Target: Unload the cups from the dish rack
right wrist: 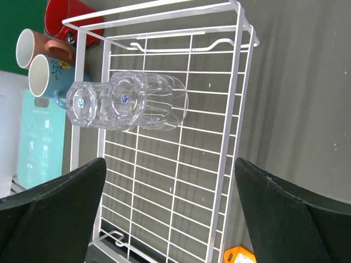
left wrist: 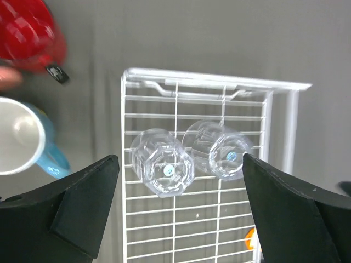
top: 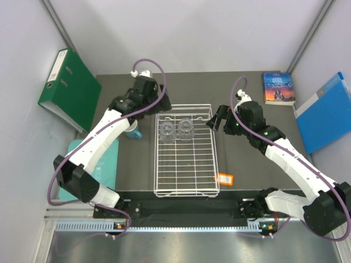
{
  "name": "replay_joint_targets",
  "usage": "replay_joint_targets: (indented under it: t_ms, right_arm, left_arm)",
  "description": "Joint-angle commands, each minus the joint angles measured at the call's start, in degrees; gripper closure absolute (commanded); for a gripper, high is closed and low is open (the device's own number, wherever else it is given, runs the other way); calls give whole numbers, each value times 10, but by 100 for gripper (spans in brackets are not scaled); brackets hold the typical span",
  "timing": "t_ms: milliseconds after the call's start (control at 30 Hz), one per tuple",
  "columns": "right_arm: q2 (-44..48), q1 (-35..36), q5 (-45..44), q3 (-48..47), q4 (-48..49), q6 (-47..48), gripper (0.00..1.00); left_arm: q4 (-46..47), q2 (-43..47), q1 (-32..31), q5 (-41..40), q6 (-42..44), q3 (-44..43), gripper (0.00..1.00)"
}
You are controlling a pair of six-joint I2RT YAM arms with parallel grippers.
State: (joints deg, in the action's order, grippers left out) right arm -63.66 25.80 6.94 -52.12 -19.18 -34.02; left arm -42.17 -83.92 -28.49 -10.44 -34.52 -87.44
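The white wire dish rack (top: 215, 159) holds two clear glass tumblers (top: 166, 130) (top: 185, 129) side by side at its far end, bottoms up. My left gripper (top: 156, 104) hangs open above the rack's far-left corner; the tumblers (left wrist: 163, 164) (left wrist: 222, 150) show between its fingers, untouched. My right gripper (top: 215, 121) is open over the rack's right rim (right wrist: 235, 82), holding nothing. On the table left of the rack stand a red mug (right wrist: 68, 19), a salmon-pink mug (right wrist: 33, 46) and a light-blue mug (right wrist: 46, 82). In the top view only the blue mug (top: 132, 131) shows.
A green binder (top: 68, 90) leans at the back left. A book (top: 278, 87) and a blue folder (top: 326, 112) lie at the back right. A teal mat (top: 98, 164) lies left of the rack. An orange tag (top: 225, 178) sits at the rack's near right corner.
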Motion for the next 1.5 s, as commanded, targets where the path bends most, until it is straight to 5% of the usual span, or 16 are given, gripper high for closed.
replay_joint_targets:
  t_ms: [0, 767, 900, 1133, 1467]
  right_arm:
    - [11, -3, -14, 0, 3, 12, 1]
    - [26, -3, -19, 15, -13, 7, 1]
    - [24, -3, -20, 18, -9, 6, 1]
    - [24, -3, -21, 20, -6, 4, 1]
    - [39, -3, -13, 13, 16, 17, 0]
  left_arm:
    - [36, -18, -42, -30, -34, 73, 1]
    - [94, -106, -52, -6, -37, 128, 2]
    - [86, -120, -53, -13, -34, 128, 22]
    - [68, -114, -53, -30, -21, 112, 96]
    - [-25, -67, -52, -50, 29, -53, 100]
